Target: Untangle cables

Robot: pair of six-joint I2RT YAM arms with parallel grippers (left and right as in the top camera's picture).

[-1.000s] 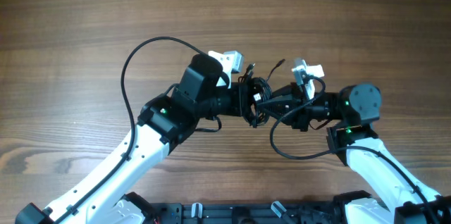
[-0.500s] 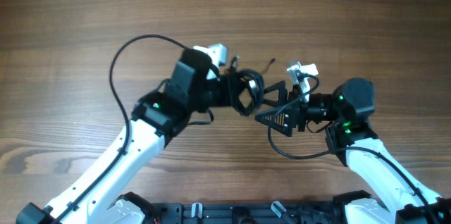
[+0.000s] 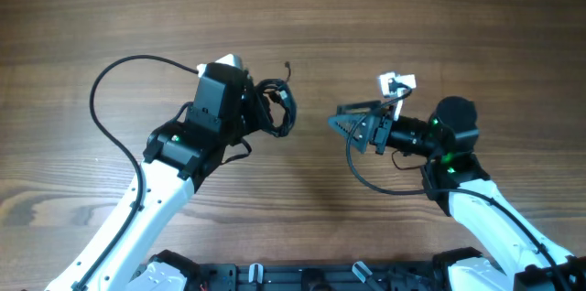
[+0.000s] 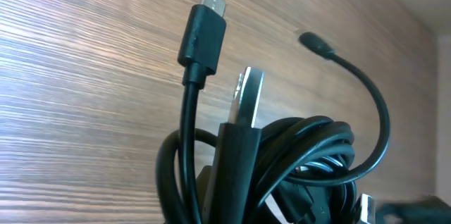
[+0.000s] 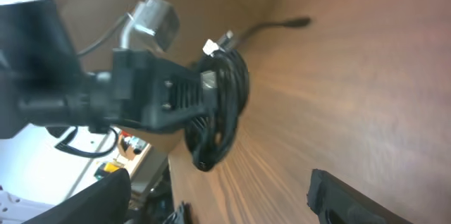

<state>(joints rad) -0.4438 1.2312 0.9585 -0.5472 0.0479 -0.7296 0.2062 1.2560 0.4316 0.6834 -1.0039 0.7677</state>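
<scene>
Two fingers of the left gripper (image 3: 260, 112) are pressed together on the cables (image 3: 282, 115). The cables are thin and black, and they sit in one small round bundle of loops right at the tip of that gripper. In the left wrist view the bundle fills the bottom of the picture. A flat plug (image 4: 204, 29) sticks up out of it on a stiff bit of cord. A silver plug (image 4: 247, 91) stands just beside it. A third cord bends up and over to the right and ends in a small round tip (image 4: 314, 41). From above, one loose cord end (image 3: 288, 65) pokes out past the top of the bundle. The bundle hangs well clear of the table (image 3: 430, 16).

The right gripper (image 3: 335, 115) has its fingers (image 5: 352, 197) wide apart, with nothing between them. It points at the bundle, but there is a gap of bare wood between the two.

Behind the left gripper, a thick black wire (image 3: 99, 108) makes a big loop out to the side of the left arm. Both arms reach in from the near edge of the wooden table.
</scene>
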